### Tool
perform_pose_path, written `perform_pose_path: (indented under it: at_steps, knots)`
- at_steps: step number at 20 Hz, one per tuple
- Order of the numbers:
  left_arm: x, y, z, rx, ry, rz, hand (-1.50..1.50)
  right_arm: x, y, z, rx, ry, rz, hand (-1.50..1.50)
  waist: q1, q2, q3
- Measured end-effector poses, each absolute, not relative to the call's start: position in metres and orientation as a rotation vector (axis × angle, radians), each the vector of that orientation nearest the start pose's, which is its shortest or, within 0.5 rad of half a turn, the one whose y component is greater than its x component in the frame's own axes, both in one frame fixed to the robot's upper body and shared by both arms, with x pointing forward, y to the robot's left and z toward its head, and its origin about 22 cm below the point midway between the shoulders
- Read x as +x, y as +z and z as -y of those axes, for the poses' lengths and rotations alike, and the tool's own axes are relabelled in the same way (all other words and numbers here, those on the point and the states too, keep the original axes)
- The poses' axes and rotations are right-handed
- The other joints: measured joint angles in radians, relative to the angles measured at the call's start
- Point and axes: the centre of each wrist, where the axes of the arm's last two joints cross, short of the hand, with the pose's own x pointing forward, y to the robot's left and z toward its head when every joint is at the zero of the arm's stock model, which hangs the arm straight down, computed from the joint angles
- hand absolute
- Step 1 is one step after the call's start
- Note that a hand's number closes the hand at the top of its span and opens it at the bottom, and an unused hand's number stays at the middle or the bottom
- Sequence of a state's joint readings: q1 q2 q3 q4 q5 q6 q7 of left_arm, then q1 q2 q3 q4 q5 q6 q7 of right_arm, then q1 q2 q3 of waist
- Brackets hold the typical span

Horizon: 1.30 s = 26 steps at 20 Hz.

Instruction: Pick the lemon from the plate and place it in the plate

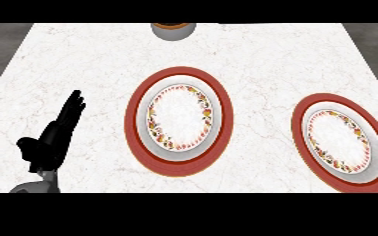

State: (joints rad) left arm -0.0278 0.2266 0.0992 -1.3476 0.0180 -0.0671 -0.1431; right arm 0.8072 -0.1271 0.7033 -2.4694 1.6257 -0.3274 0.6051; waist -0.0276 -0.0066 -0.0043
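Note:
Two red-rimmed plates with floral white centres lie on the marble counter. One plate point(140, 125) sits in the middle, the other plate point(301, 130) at the right edge, partly cut off. No lemon shows on either plate or anywhere on the counter. My left hand point(53, 137) rests open at the lower left, fingers straight and pointing up, well left of the middle plate and holding nothing. My right hand does not appear.
A grey round container point(173, 30) with a brown top stands at the counter's far edge, above the middle plate. The white marble counter point(273, 65) spans the view, with dark floor past its far corners.

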Motion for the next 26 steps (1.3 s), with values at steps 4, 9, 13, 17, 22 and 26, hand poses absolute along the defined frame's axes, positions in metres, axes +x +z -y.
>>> perform_pose_path:
  at_steps: [4, 9, 13, 17, 22, 26]
  knots:
    - [0.248, -0.024, -0.306, 0.166, -0.136, 1.518, 0.0, 0.058, 0.125, 0.142, -1.227, 0.422, 1.386, 1.5, 0.013, 0.003, 0.001]
    - [0.252, -0.019, -0.302, 0.157, -0.149, 1.519, 0.0, 0.07, 0.133, 0.118, -1.21, 0.444, 1.41, 1.5, 0.031, 0.009, 0.001]
    - [0.255, -0.017, -0.3, 0.141, -0.155, 1.525, 0.0, 0.074, 0.137, 0.113, -1.218, 0.535, 1.431, 1.5, 0.042, 0.013, 0.001]
    - [0.258, -0.017, -0.294, 0.14, -0.163, 1.535, 0.0, 0.084, 0.137, 0.112, -1.174, 0.575, 1.464, 1.5, 0.054, 0.017, 0.002]
    - [0.263, -0.011, -0.294, 0.124, -0.172, 1.538, 0.0, 0.095, 0.135, 0.109, -1.091, 0.609, 1.5, 1.5, 0.072, 0.022, 0.002]
    - [0.263, -0.012, -0.288, 0.117, -0.187, 1.54, 0.0, 0.104, 0.134, 0.108, -1.042, 0.62, 1.511, 1.5, 0.082, 0.025, 0.002]
